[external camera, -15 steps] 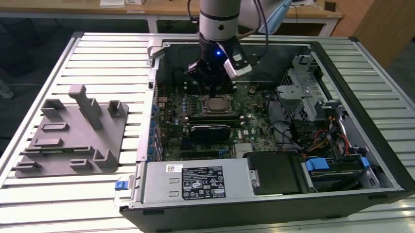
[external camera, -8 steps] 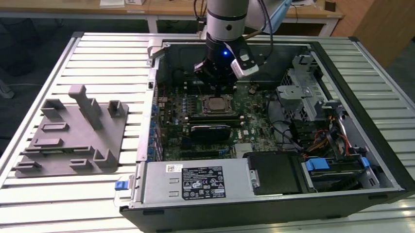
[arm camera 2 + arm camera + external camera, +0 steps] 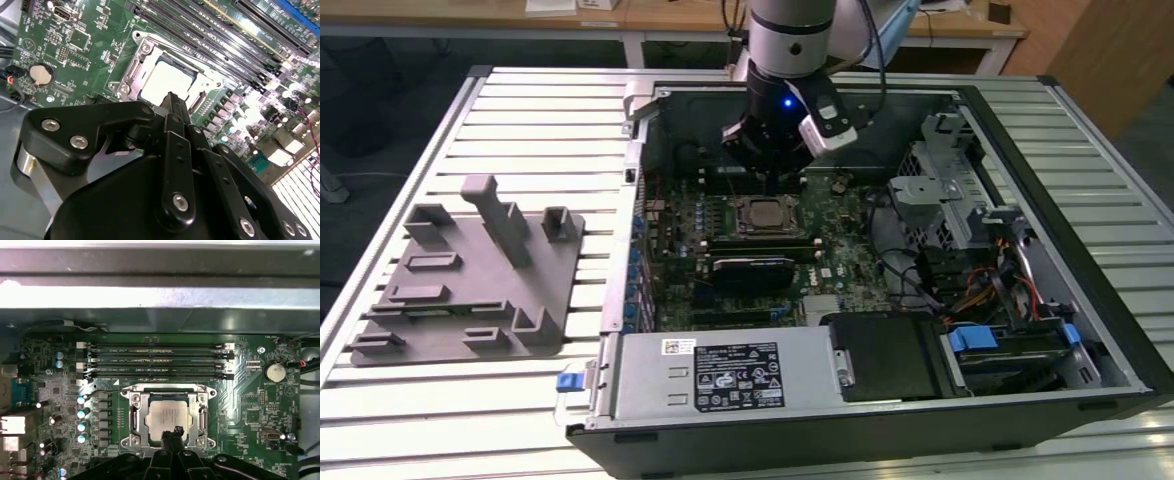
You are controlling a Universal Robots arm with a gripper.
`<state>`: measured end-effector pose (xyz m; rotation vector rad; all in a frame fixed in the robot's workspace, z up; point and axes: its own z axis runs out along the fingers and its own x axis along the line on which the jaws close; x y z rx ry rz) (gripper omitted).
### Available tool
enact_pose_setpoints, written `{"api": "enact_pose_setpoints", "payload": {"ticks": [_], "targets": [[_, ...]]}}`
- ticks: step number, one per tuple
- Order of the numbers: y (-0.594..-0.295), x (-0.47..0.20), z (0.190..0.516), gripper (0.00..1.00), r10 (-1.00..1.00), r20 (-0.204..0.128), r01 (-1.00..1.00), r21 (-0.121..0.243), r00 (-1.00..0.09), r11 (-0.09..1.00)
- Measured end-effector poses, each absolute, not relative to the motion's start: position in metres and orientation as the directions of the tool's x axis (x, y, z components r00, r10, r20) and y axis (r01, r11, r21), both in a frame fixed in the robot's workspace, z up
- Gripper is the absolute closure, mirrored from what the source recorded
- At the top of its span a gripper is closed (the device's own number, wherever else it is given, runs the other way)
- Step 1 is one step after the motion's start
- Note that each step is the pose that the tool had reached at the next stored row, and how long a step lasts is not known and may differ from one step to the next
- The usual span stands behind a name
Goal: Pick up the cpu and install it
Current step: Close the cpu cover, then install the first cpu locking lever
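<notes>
The cpu, a pale silver square chip, lies flat inside the metal socket frame on the green motherboard of the open computer case. It shows in both wrist views as a bright square. My gripper hangs over the board on the far side of the socket. Its two thin black fingertips are pressed together with nothing between them, just at the chip's edge in both wrist views.
Memory slots run beside the socket. A black heatsink block, a power supply and drive bays with cables fill the case. A grey plastic fixture stands on the slatted table at the exterior view's left.
</notes>
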<state>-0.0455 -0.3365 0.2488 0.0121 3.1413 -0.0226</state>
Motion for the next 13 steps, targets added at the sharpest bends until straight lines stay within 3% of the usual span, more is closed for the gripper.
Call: {"api": "enact_pose_setpoints", "payload": {"ticks": [13], "targets": [[-0.3365,-0.0455,0.2523,0.89,0.008,0.0,0.008,-0.014,-1.0,1.0]]}}
